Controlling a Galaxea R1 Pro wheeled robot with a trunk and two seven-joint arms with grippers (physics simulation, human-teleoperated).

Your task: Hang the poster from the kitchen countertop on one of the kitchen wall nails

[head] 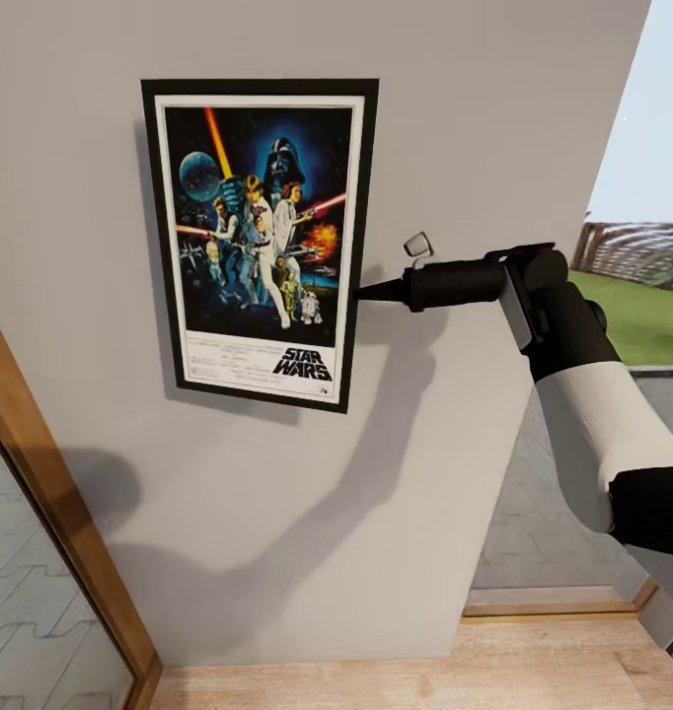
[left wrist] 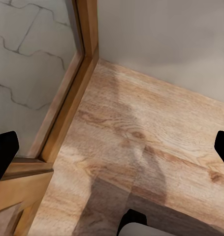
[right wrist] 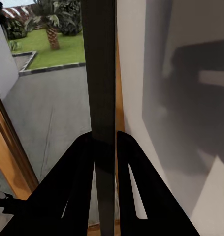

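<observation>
Matt grey wall (head: 455, 118), grained wood floor (left wrist: 151, 147), black-framed glossy poster (head: 261, 242)

The head camera faces a light grey wall (head: 307, 513) at close range, tilted down enough to catch pale wood floor (head: 396, 680) at 6 o'clock. The left wrist camera looks steeply down at that floor (left wrist: 141, 147) and the wall's base (left wrist: 166, 44). The right wrist camera looks along the poster (right wrist: 102, 98) edge-on, very near, sharing the wall (right wrist: 134, 98) with the head view.
</observation>
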